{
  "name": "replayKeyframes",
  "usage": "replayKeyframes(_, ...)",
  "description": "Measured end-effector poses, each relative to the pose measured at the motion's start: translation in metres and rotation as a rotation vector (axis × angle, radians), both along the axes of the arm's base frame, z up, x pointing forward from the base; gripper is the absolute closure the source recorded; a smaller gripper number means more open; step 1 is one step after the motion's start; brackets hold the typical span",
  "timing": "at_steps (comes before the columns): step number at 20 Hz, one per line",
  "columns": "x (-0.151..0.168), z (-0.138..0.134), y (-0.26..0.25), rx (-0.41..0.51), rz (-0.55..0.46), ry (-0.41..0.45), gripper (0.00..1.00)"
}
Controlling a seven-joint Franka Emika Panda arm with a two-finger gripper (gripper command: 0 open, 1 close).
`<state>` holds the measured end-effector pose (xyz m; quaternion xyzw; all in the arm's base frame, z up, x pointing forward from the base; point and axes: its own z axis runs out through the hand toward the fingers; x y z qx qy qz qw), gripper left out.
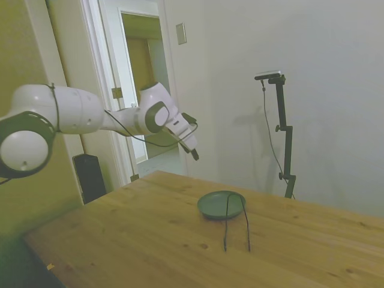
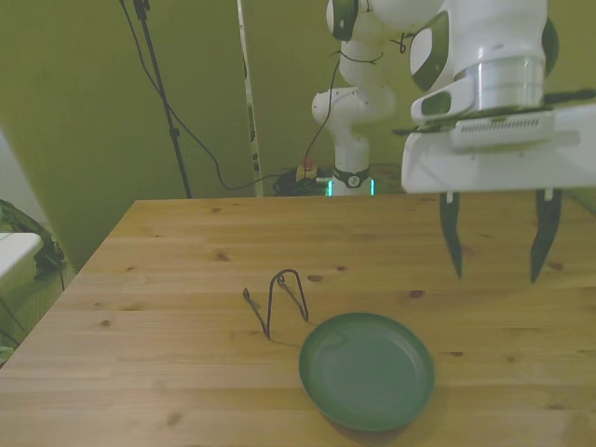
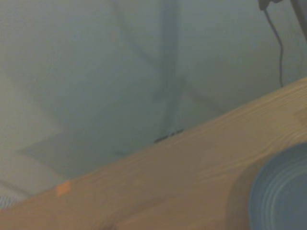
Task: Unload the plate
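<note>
A: What's nearest the front camera?

B: The plate [image 2: 367, 370]. Dark green, flat on the counter [image 2: 168, 279], close to its near edge, a bit toward the front view's right. Nothing on it.

A: The wire stand?

B: Thin black wire stand [image 2: 282, 300] just behind the plate, toward the front view's left. Upright bent loop. From the front it looks just clear of the rim. In the side view its legs [image 1: 236, 223] overlap the plate [image 1: 221, 204], so I can't tell whether they touch.

A: Jaws?

B: Gripper [image 2: 498, 237] is up in the air, toward the front view's right, above and behind the plate. Jaws spread wide, holding nothing, dark fingers [image 2: 451, 236] pointing down. Well clear of both the plate and the counter.

A: Does the side view agree?

B: Yes. The arm comes in from the picture's left, and the gripper [image 1: 193, 150] is high, over the counter's far edge, short of the plate.

A: Wrist camera?

B: Blurry. A slice of the plate's rim [image 3: 283, 191] at the frame edge, wood grain of the counter [image 3: 158, 182] and pale wall beyond. Not much use.

A: Anything further back?

B: Robot base [image 2: 352, 140] behind the counter's far edge. Wall behind that.
</note>
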<state>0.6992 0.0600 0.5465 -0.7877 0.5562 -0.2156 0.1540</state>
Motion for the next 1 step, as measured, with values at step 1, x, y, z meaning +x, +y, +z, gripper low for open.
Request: replayKeyframes(1,-0.0135,0.0087,0.0089,0.003,0.026,0.013,0.0)
